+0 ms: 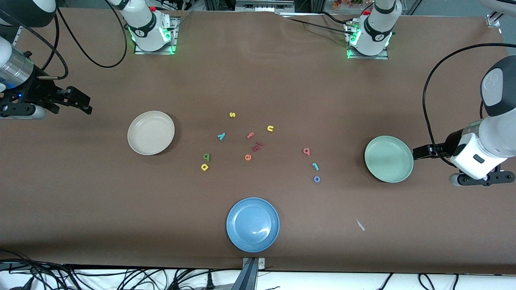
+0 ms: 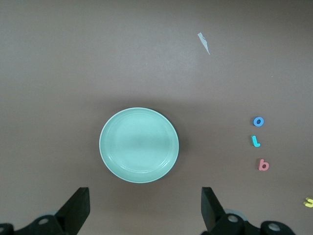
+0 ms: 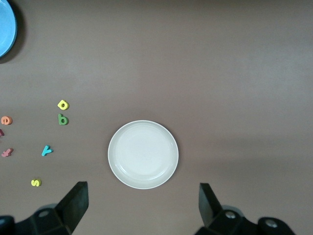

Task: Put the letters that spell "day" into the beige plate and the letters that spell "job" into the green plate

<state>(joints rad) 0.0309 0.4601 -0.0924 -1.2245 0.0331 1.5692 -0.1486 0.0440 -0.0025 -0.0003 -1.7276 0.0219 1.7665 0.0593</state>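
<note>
Round cream-beige shallow plate [image 1: 150, 133] and round mint-green shallow plate [image 1: 388, 158] both sit bare; tiny foam letters [image 1: 206, 157] lie mid-table. Left gripper [image 2: 144, 208] and right gripper [image 3: 142, 205] are spread wide, holding nothing.

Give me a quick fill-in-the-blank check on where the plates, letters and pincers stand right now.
1. The beige plate holds ____ letters.
2. The plate nearest the front camera is the ____ one.
3. The blue o lies on the table next to the teal j, toward the ____ plate.
4. The left pincer and right pincer both have jaws standing ____.

Missing words: no; blue; green; open
</note>
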